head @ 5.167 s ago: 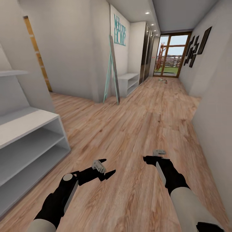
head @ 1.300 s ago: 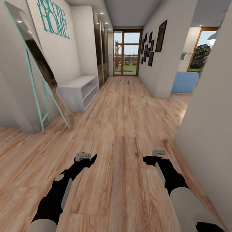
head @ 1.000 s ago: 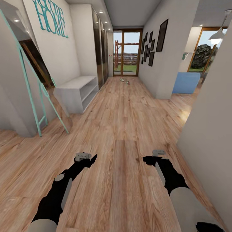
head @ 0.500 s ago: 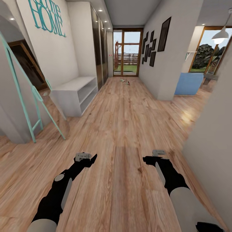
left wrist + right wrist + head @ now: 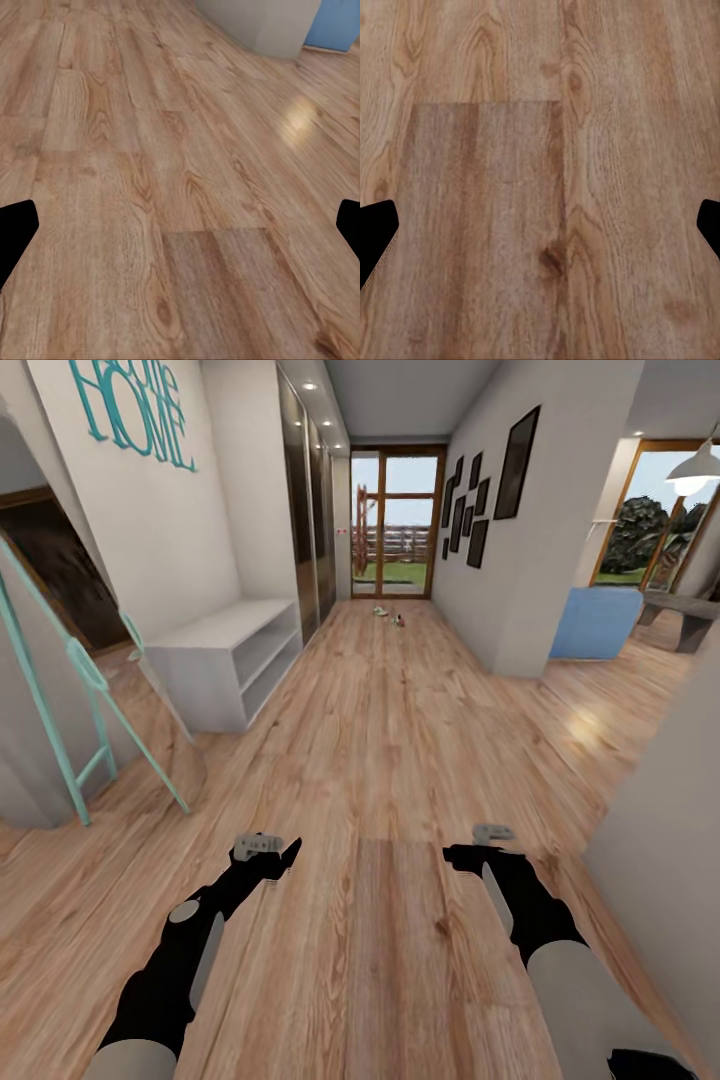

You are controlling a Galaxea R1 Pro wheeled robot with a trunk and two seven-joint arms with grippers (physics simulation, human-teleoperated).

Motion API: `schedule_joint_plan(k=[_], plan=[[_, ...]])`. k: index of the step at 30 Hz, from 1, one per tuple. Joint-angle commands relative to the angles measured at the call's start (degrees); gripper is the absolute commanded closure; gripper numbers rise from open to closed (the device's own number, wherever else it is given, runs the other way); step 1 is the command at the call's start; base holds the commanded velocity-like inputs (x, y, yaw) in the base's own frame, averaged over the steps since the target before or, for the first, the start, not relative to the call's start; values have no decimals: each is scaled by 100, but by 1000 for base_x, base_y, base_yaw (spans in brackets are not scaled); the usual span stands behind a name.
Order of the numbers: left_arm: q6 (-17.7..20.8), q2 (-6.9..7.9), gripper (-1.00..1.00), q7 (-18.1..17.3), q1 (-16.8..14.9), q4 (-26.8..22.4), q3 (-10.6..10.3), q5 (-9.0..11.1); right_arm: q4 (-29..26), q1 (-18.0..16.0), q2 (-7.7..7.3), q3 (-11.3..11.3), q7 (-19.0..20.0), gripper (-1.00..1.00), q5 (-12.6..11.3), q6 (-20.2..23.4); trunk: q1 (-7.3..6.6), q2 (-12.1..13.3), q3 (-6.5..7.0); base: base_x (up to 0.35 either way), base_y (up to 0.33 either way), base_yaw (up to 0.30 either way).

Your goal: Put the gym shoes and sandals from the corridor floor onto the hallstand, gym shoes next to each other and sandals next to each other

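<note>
I face down the corridor, both arms held low over the floor (image 5: 380, 760). The left pincer (image 5: 268, 852) and right pincer (image 5: 480, 848) are spread wide in the wrist views, tips at the far edges with bare planks between them; neither holds anything. The rack (image 5: 225, 660) stands against the left wall, past the leaning mirror (image 5: 60, 690) and short of the wardrobe (image 5: 305, 540). Small items (image 5: 388, 614) lie on the floor near the glass door (image 5: 395, 525), well beyond the rack; they are too small to tell shoe from sandal. The step in hand, I judge, is the approach: drive straight along the planks, stay off the right wall (image 5: 650, 840), stop short of the items so the arms can reach down.
</note>
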Motion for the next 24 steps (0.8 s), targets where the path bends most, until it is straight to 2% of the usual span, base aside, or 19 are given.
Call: schedule_joint_plan(k=[1, 10, 19, 24], plan=[[32, -9, -100, -50, -3, -10, 26, -38, -9, -2, 6, -19, 9, -100, 40, 31, 3, -2, -6, 350, 0, 0], [32, -9, -100, -50, -2, -10, 23, -38, -9, -4, 6, -19, 9, -100, 40, 31, 3, -2, -6, 350, 0, -15], [32, -9, -100, -50, -3, -10, 25, -38, -8, 0, 6, -19, 9, -100, 40, 31, 3, -2, 22, 350, 0, -193], [32, -9, -100, -50, -2, -10, 26, -38, -9, 0, 6, -19, 9, -100, 40, 31, 3, -2, 52, 350, 0, -73]])
